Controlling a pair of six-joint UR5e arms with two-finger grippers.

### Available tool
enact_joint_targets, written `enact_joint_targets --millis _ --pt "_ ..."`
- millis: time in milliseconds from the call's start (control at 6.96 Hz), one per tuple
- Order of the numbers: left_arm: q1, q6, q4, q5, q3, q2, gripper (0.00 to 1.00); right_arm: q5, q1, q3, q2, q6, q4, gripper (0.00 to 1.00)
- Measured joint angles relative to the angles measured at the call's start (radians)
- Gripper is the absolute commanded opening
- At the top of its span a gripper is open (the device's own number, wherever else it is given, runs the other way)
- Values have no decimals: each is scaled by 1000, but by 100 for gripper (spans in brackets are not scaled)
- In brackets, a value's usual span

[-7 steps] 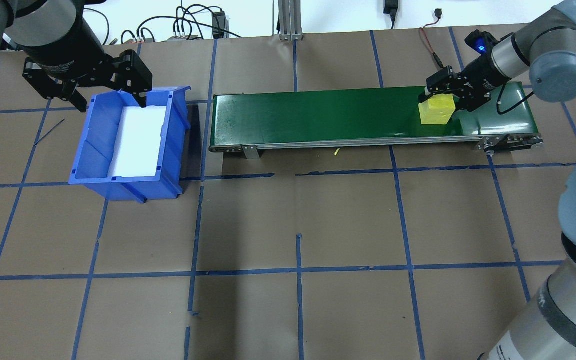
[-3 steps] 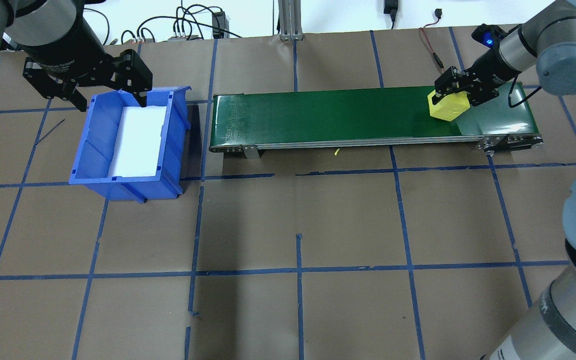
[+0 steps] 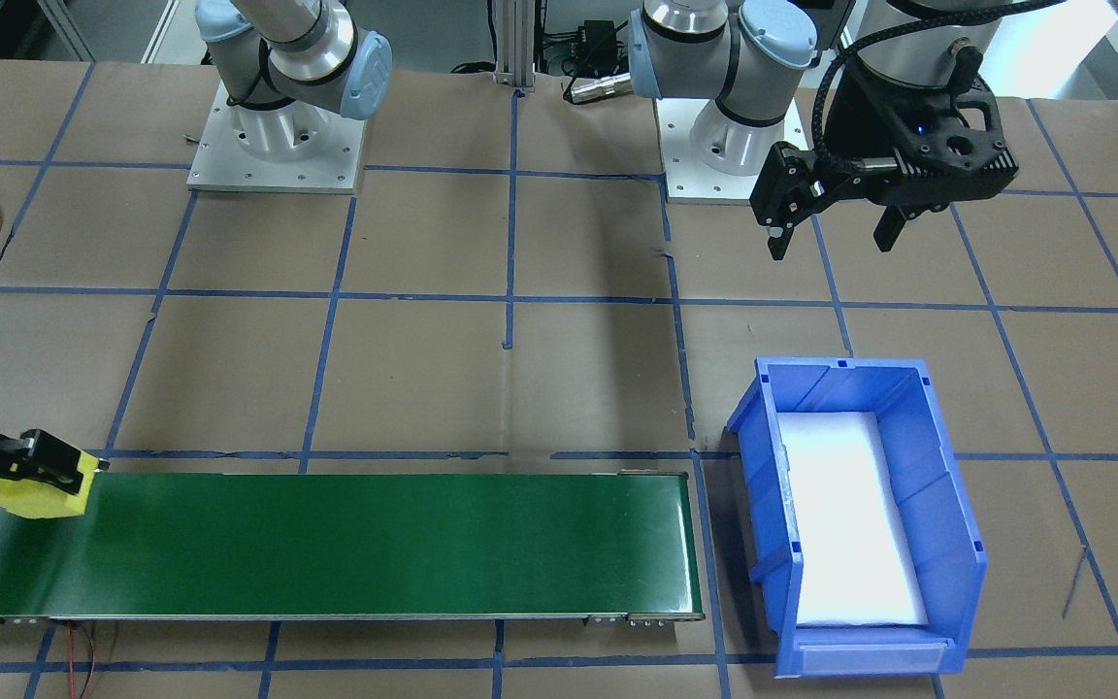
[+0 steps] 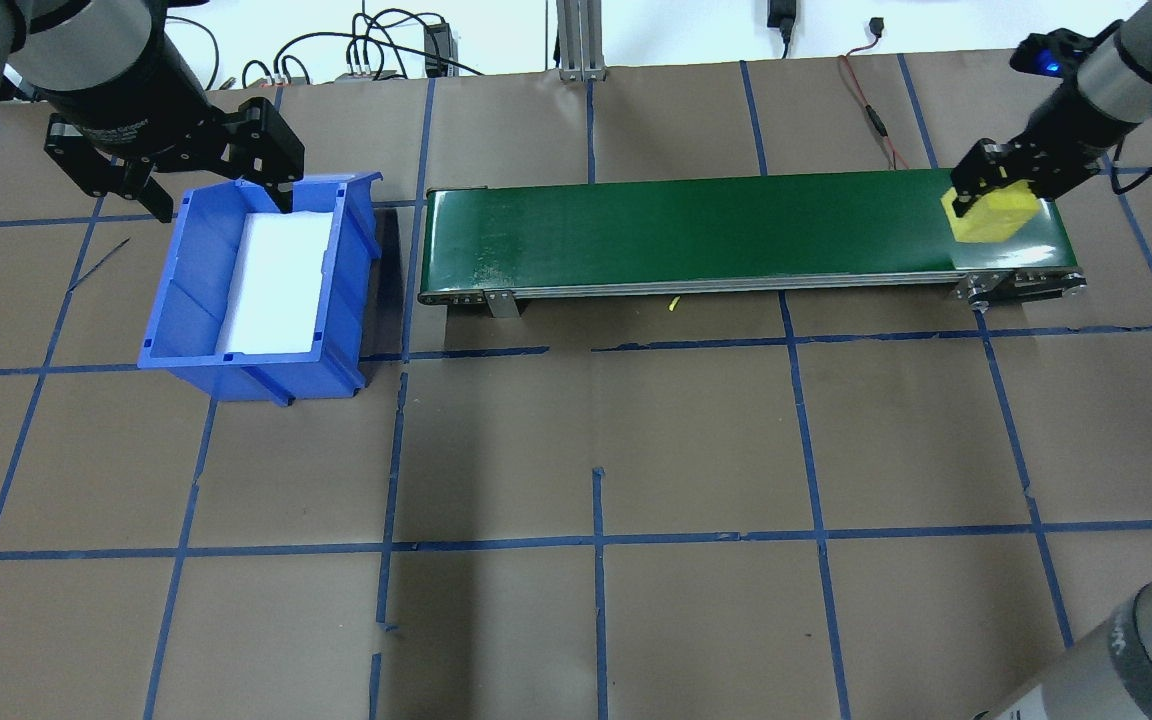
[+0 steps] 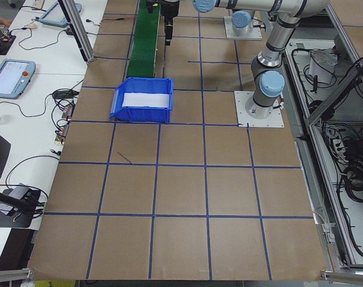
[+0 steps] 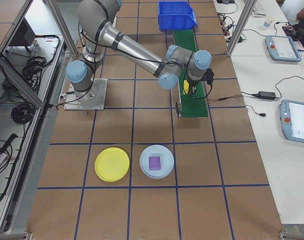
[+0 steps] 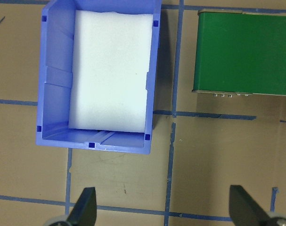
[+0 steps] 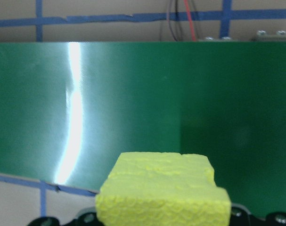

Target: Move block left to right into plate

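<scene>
Now I am pinching the yellow foam block [image 4: 994, 215] between my right gripper [image 4: 1002, 188]'s closed-in fingers; no writing is reading clearly.

Brown table [image 4: 596, 420] gridded with blue tape; white benches [image 6: 272, 150] alongside.

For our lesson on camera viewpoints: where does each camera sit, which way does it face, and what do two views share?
Front-facing: faces both bases, yellow block.
Overhead: behind; blue bin, conveyor.
Exterior left: along table; left arm near.
Exterior right: opposite end; yellow plate.
Left wrist: down on bin, jaws apart.
Right wrist: block, belt.
Shared: front and overhead show right gripper holding block.
</scene>
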Motion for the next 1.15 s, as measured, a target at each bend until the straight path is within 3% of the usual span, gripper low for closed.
enact_joint_targets --millis 144,287,575,718,1006,1149 --pt "0 0 0 0 0 0 100 -56 -93 62 -53 -154 49 41" --pt "-1 0 0 0 -2 0 100 -138 -186 149 -117 -261 43 41" --pt "-2 0 0 0 -2 0 100 -308 -379 280 -198 -437 -49 41" --pt "-2 0 0 -1 0 0 100 -338 -508 321 -207 -568 -102 45" --pt "-3 -1 -1 -1 0 0 100 -333 -753 419 -199 -837 -292 60" --pt "-3 -1 -1 0 -1 0 100 -317 -822 443 -178 -939 -370 80"
